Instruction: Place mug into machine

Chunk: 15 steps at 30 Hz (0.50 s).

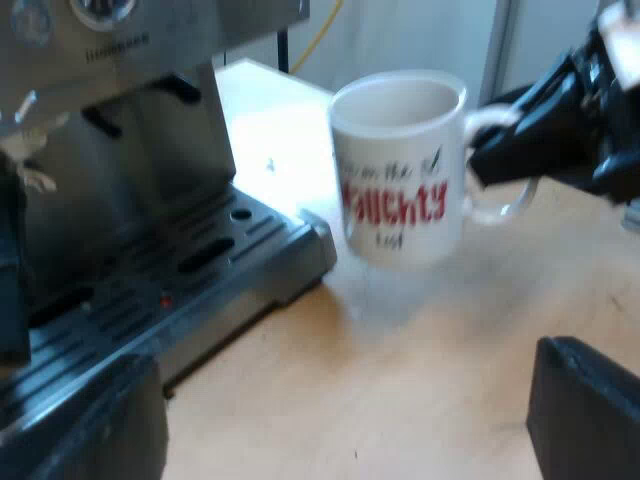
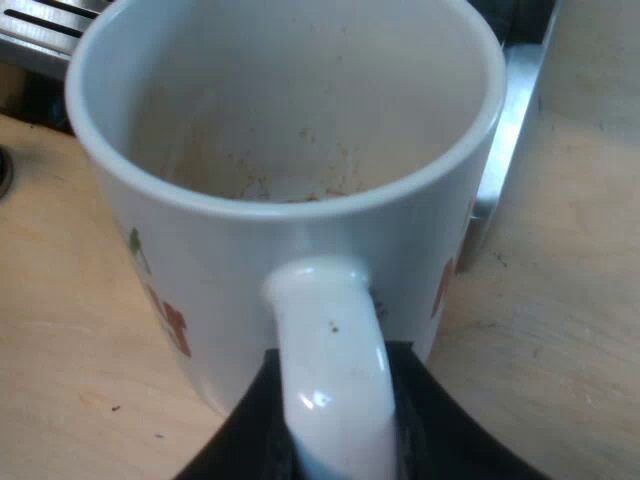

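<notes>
Step in hand, by judgement: carrying the mug (image 1: 400, 165) onto the drip tray (image 1: 200, 270) of the espresso machine (image 1: 130, 150). Recommended: raise the base clear of the tray's edge, keep the mug level, and lower it gently. The mug is upright over the tabletop (image 1: 400, 380), just beside the tray's corner; contact with the tabletop cannot be told. The right claw (image 2: 335, 430) is clamped narrowly on the mug's handle. The left claw (image 1: 340, 420) is spread wide, holding nothing.

Your left jaws were two thick, matte black fingers (image 1: 586, 412) with squared, blocky edges. Your right jaws were black as well, with smooth fingers (image 2: 240, 440) that tapered, on an angular black wrist (image 1: 560, 120) of stacked parts.
</notes>
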{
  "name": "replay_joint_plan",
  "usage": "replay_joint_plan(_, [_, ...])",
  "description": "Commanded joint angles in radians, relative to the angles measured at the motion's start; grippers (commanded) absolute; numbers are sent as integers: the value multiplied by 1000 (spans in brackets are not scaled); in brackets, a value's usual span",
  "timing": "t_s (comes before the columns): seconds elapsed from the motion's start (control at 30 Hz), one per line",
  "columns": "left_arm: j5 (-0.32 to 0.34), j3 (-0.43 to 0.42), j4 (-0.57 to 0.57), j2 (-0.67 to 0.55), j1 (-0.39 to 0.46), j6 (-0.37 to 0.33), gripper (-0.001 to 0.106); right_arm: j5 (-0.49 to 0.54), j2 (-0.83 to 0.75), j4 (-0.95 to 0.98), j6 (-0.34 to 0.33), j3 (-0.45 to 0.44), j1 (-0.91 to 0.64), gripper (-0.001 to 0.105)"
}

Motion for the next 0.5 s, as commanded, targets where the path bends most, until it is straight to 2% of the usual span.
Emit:
replay_joint_plan(0.03, [-31, -1, -50, 33, 1, -6, 81, 14, 43, -108, -13, -21, 2, 0])
replay_joint_plan(0.13, [-85, 1, -87, 87, 1, -2, 81, 14, 94, -150, -40, -27, 2, 0])
replay_joint_plan(0.5, [-79, 0, -254, 300, 19, -2, 81, -8, 265, -250, -75, -103, 0, 0])
